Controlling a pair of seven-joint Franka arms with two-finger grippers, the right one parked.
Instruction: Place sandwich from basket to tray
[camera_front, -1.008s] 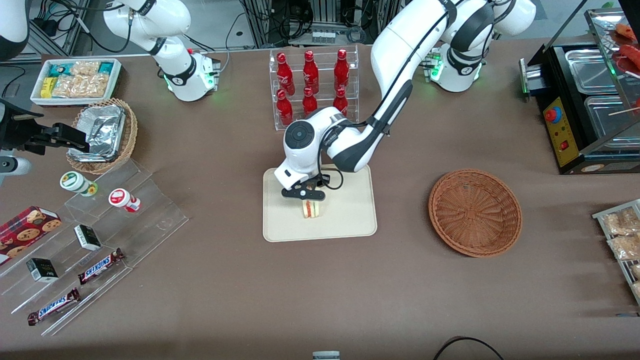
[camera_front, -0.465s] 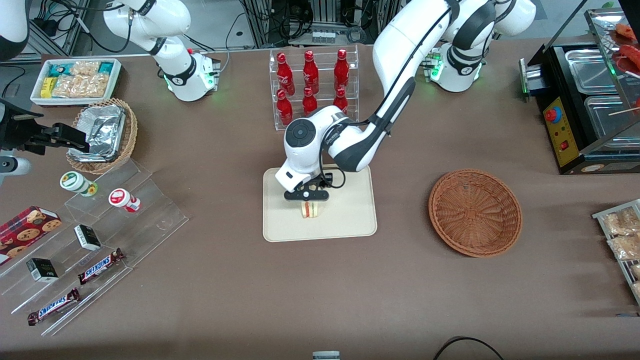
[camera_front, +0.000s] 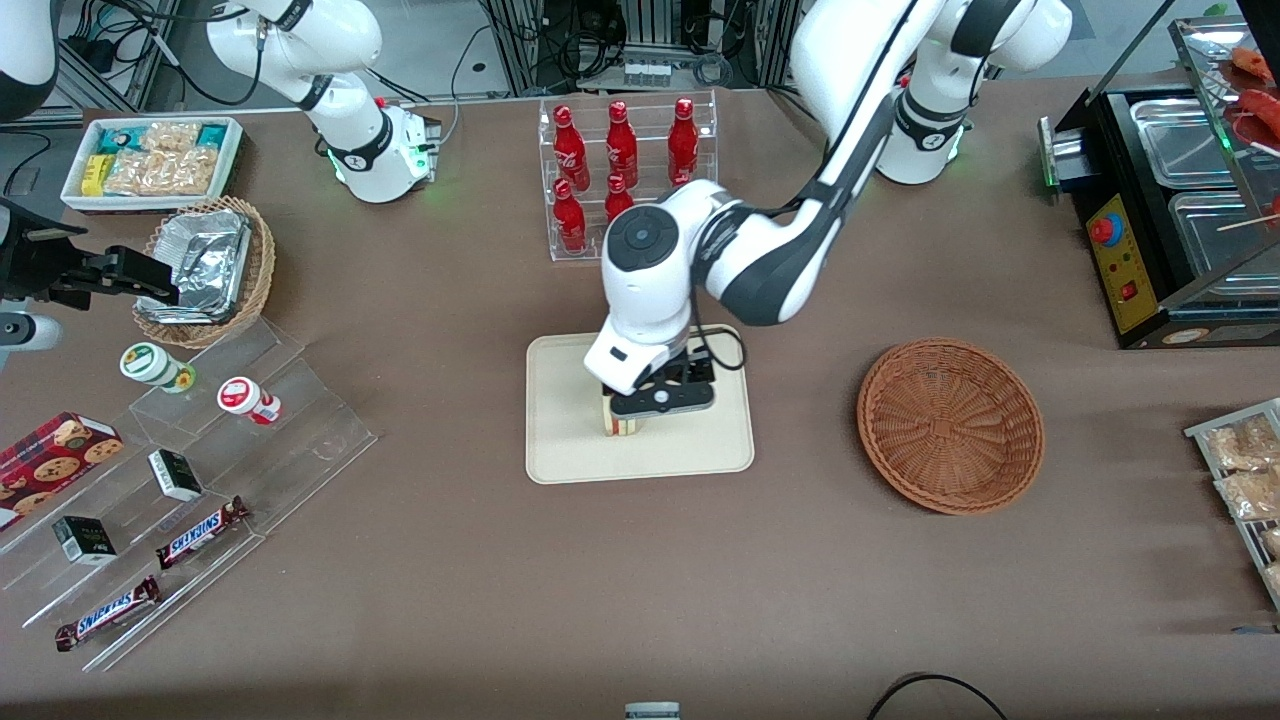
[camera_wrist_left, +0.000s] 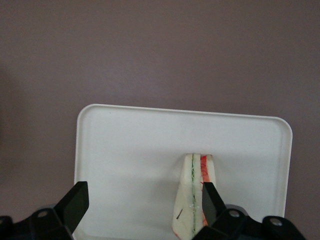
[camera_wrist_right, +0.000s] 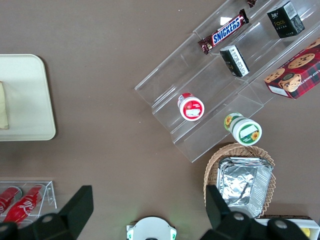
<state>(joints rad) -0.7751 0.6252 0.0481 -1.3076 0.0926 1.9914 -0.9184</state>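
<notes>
Hand (camera_wrist_left: 141, 202) apparently open above sandwich (camera_wrist_left: 194, 192)

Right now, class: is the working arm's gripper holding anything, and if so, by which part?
Nothing is held. The gripper is open above the tray; the sandwich stands on the tray, with one finger beside it.

From the front you see only a sliver of the sandwich (camera_front: 622, 425); the gripper (camera_front: 655, 400) covers the rest and part of the tray (camera_front: 560, 450). The wrist camera cuts off the sandwich's lower end and the tray's near edge. Its open fingers (camera_wrist_left: 76, 202) run out of frame.
</notes>
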